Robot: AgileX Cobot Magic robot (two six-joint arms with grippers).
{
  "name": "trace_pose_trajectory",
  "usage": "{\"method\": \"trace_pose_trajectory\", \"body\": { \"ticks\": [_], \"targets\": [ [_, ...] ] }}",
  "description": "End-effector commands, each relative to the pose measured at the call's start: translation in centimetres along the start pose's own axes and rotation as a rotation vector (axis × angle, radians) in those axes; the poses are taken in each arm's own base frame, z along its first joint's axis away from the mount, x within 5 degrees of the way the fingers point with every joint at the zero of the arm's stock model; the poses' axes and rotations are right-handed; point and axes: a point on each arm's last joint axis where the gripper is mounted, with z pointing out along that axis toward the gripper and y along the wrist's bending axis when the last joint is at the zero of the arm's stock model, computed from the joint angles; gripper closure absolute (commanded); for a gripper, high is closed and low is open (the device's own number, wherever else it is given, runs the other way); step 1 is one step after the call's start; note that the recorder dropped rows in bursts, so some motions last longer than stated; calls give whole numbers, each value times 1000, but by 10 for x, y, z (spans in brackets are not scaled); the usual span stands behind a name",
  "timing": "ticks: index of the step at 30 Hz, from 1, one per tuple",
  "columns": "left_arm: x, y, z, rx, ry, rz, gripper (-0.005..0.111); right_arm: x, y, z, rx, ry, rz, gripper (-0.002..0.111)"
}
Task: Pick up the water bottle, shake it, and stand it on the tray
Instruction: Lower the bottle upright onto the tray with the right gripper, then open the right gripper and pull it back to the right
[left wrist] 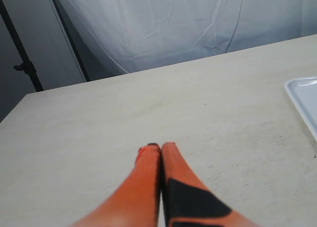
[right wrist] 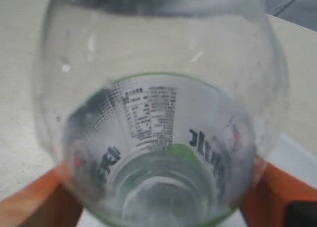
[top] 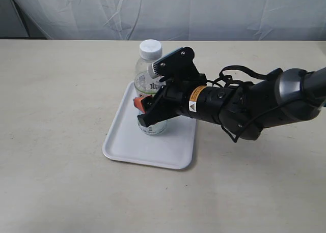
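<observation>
orange jaws of our right gripper [top: 145,112] are opening around the water bottle [top: 145,76] upright on the tray [top: 127,139]; we should open slowly. left gripper [left wrist: 159,152] closed, empty.

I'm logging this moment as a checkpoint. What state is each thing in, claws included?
tray: lying flat on the table.
water bottle: upright, cap on, base on or just above the tray.
right claw: opening around the water bottle, low on its body.
left claw: shut, holding nothing, over the table.
</observation>
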Motion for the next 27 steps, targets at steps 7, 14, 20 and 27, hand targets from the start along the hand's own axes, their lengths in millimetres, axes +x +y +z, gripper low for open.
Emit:
{"method": "trace_pose_trajectory", "body": {
  "ticks": [7, 14, 20, 27],
  "targets": [
    [0, 0, 0, 0, -11, -5, 106, 10, -3, -1, 18, 111, 20, 4],
    [0, 0, 0, 0, -11, -5, 106, 8, 0, -17, 13, 94, 38, 4],
    [0, 0, 0, 0, -11, -5, 106, 7, 5, -56, 18, 78, 103, 4],
    [0, 0, 0, 0, -11, -5, 106, 14, 13, -127, 51, -3, 237, 44]
  ]
}}
